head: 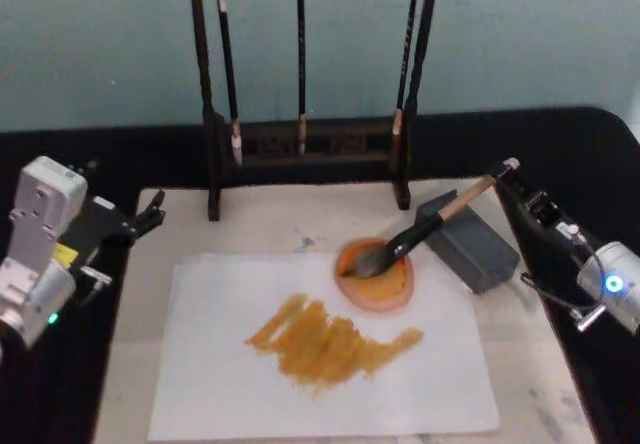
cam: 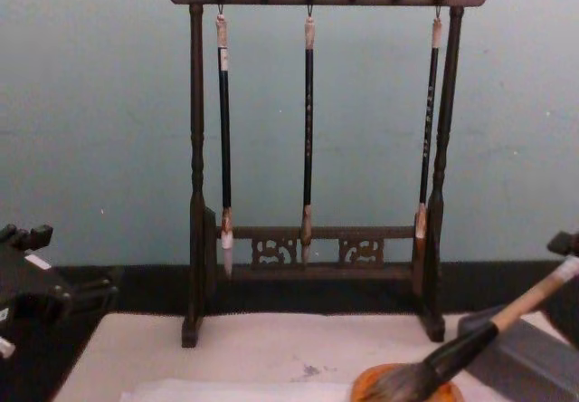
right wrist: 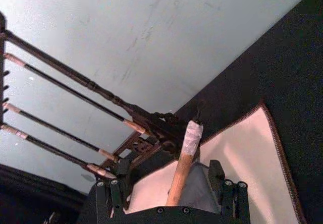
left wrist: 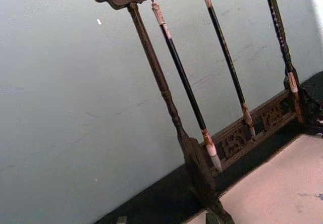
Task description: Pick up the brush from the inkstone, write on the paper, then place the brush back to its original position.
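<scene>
White paper lay nearest the head camera, flat on a cream mat, with orange-brown strokes across its middle. The round orange inkstone sat on the paper's far edge, right of centre. The brush lay tilted, with its bristles in the inkstone and its handle propped on a grey block just beside it.

The right gripper reached in from the right over the black table, its forearm angled toward the brush stand. Its jaws were wide, with the handle's taped end between them. The fingers appeared to stand clear of the wood, though the wrist view left this uncertain.

The left gripper was parked at the mat's left edge, well apart from the brush. Its jaws were open.

Bare mat lay open between the paper and the stand. The block sat near the mat's right edge.
</scene>
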